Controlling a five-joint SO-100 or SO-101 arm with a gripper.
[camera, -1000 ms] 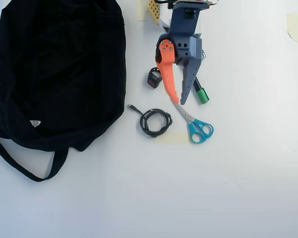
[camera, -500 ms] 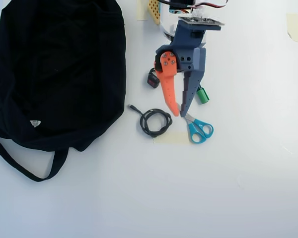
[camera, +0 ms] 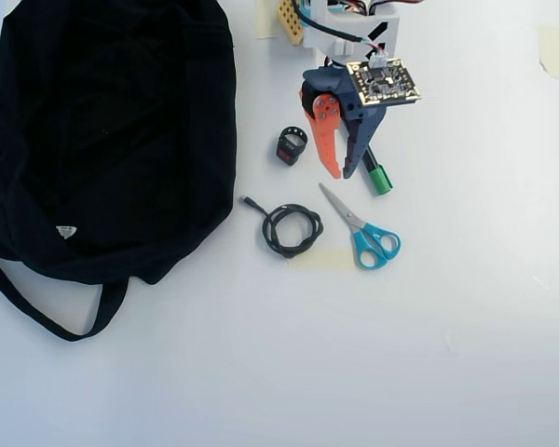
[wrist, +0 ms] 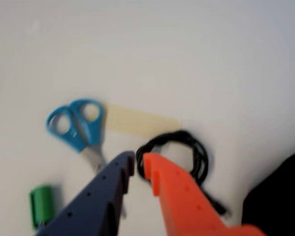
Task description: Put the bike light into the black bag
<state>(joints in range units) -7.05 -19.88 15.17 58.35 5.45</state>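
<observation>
The bike light [camera: 291, 147] is a small black block with a red face, lying on the white table between the black bag [camera: 102, 130] and my gripper [camera: 344, 174]. The gripper hangs just right of the light and is not touching it. Its orange and blue fingers are nearly together with nothing between them. In the wrist view the gripper [wrist: 137, 164] points at the table near the coiled cable, and only a corner of the bag [wrist: 280, 196] shows at the lower right. The light is out of the wrist view.
A coiled black cable [camera: 293, 229] lies below the light and shows in the wrist view [wrist: 184, 152]. Blue-handled scissors [camera: 365, 235] and a strip of tape [camera: 321, 259] lie nearby. A green marker [camera: 378, 177] lies under the gripper's right side.
</observation>
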